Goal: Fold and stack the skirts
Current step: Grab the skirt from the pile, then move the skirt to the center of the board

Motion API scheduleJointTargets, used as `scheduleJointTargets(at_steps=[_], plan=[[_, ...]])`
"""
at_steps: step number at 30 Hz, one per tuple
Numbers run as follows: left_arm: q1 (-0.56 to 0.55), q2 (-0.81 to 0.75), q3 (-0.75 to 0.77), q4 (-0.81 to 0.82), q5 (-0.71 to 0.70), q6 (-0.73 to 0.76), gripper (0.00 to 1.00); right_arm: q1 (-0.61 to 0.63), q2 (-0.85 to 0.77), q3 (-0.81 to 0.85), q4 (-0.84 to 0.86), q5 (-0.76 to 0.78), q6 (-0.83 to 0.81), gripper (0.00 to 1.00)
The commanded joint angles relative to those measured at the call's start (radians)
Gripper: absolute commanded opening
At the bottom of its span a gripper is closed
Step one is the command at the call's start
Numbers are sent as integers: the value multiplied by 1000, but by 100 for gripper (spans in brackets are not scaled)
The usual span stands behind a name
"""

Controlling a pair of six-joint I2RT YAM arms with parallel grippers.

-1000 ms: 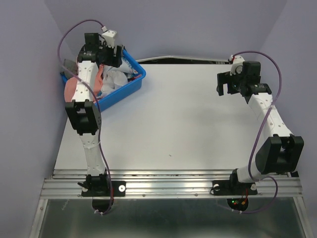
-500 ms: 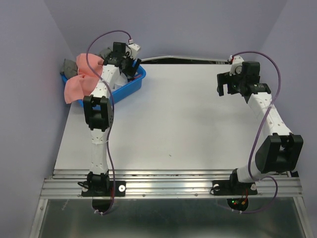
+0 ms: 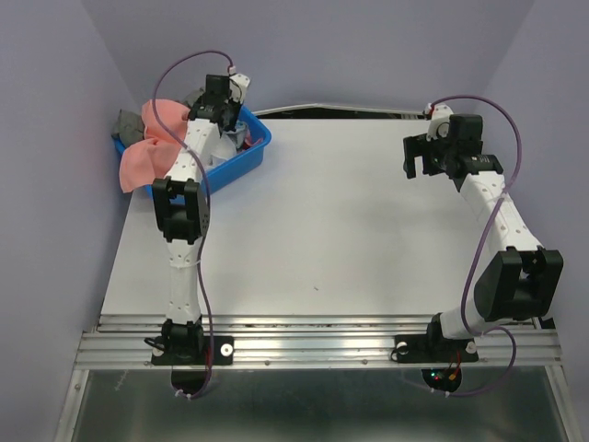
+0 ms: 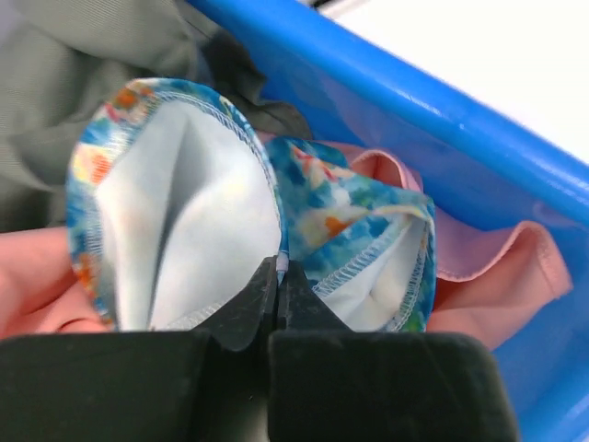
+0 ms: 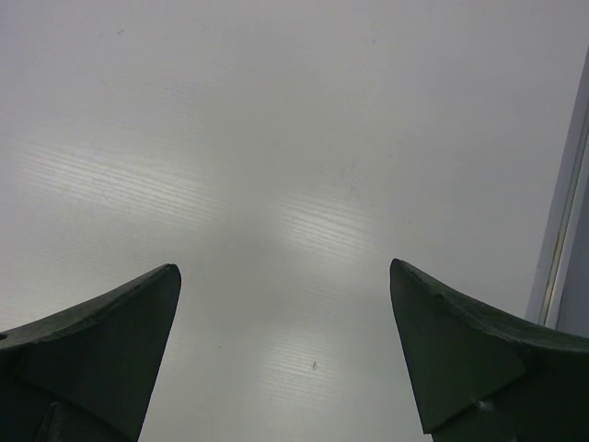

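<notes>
**Top external view.**
- Left arm: stretched far forward, wrist bent down. The left gripper (image 3: 230,127) is sunk into the blue basket (image 3: 259,147), so its jaws cannot be judged here.
- Pink skirt (image 3: 145,152): lies left of those jaws, draped over the basket's left rim. Its long axis runs from the far side toward the near-left.
- Right arm: elbow folded, wrist raised. The right gripper (image 3: 419,157) hangs over the table (image 3: 350,230) with its jaws spread.

**Left wrist view.**
- Left gripper (image 4: 277,272): jaws pressed together, pinching the stitched hem of the blue flowered skirt (image 4: 345,207).
- Blue flowered skirt: bunched, with white lining showing either side of the jaws. Its long axis cannot be told. It is not made out from above.
- Pink skirt (image 4: 492,267): right of and beyond the jaws, lying against the basket wall (image 4: 414,115).
- Grey cloth (image 4: 83,64): beyond the jaws, to the left.

**Right wrist view.**
- Right gripper (image 5: 283,267): jaws wide apart, with only the table (image 5: 294,166) between and beyond them.
</notes>
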Motion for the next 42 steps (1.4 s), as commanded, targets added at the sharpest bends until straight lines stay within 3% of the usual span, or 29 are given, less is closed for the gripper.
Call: scheduleJointTargets(at_steps=[1,4,6,7,9,10,13,19,23,27,28,29,30,31,34,35,36,37,39,40,42], plan=[[34,-289,43,167,140,-168,0,-3,-42,43,27,3,27,100],[68,-441,-70,355,314,-277,0,-3,-49,55,27,-11,56,100],[89,-517,-157,503,530,-417,0,-3,-52,67,27,-29,69,100],[94,-582,-245,687,640,-489,0,-3,-54,69,29,-35,79,100],[96,-629,-310,871,733,-681,0,-3,-56,78,29,-47,90,100],[91,-644,-318,1014,771,-754,0,-3,-57,81,29,-67,96,100],[83,-619,-231,1226,902,-1038,0,-3,-60,101,23,-155,103,100],[8,-675,-108,1284,975,-1081,0,-3,-54,153,65,-418,158,100],[-50,-717,-106,1313,1080,-1089,0,-3,-56,155,170,-492,196,100],[-93,-841,-398,1404,1225,-1135,0,-3,-26,175,171,-434,159,100],[-93,-879,-591,1434,1250,-1140,0,-3,-26,173,162,-407,123,100],[-92,-952,-691,1439,1305,-1137,0,-3,-29,169,136,-400,106,100],[-87,-992,-802,1441,1342,-1102,0,-3,-31,156,122,-399,87,100],[-72,-1075,-1017,1430,1420,-1065,0,-3,-43,147,92,-406,46,100],[-15,-1204,-1284,1271,1479,-713,0,-3,-65,93,38,-423,-21,99],[44,-1255,-1360,965,1454,-552,0,-3,-78,81,-2,-446,-64,98],[71,-1261,-1364,757,1422,-358,0,-3,-85,69,-22,-451,-83,97],[86,-1229,-1293,248,1282,182,2,-3,-89,51,-71,-469,-130,95],[65,-1157,-1220,-157,1145,705,2,-3,-94,35,-123,-494,-161,94],[60,-1114,-1200,-282,1084,876,2,-3,-94,26,-144,-504,-166,93],[95,-1013,-1176,-383,971,925,2,-3,-89,-2,-200,-546,-187,89]])
